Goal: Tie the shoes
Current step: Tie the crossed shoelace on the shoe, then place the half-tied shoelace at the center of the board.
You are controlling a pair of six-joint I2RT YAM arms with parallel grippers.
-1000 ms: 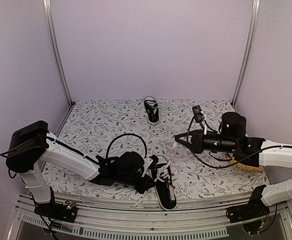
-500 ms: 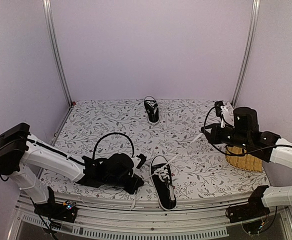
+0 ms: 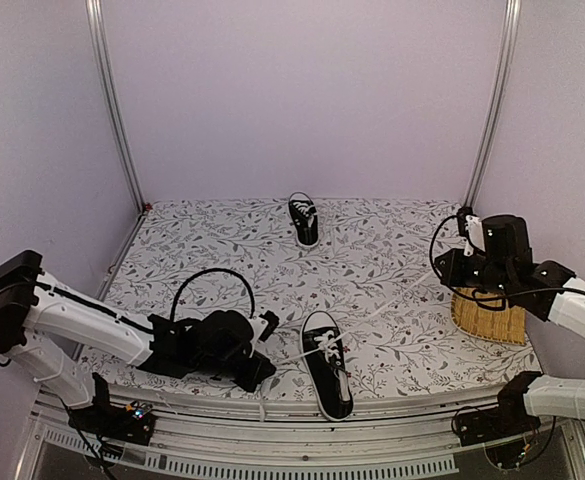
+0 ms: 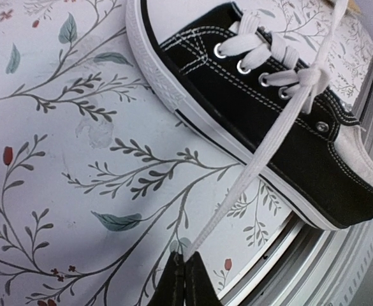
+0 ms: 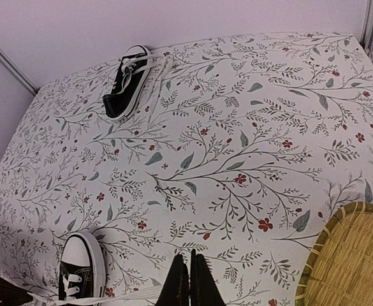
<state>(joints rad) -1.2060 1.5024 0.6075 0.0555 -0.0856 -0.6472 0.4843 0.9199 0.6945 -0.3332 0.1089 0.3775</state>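
Floral mat (image 3: pixel 392 240): left tool (image 4: pixel 185 260) and right tool (image 5: pixel 190 260) each pinch the near shoe's (image 3: pixel 328 378) lace (image 4: pixel 263 153) (taut).

1. A white table cover (image 3: pixel 222 240) printed with grey leafy sprigs and small red flowers lies flat across the whole work surface.
2. A round, shallow tray of woven tan wicker (image 3: pixel 487 318) rests on the cover at its right edge.
3. Two slim aluminium posts (image 3: pixel 112 100) rise from the far corners.
4. Plain lavender walls (image 3: pixel 302 90) enclose the space.
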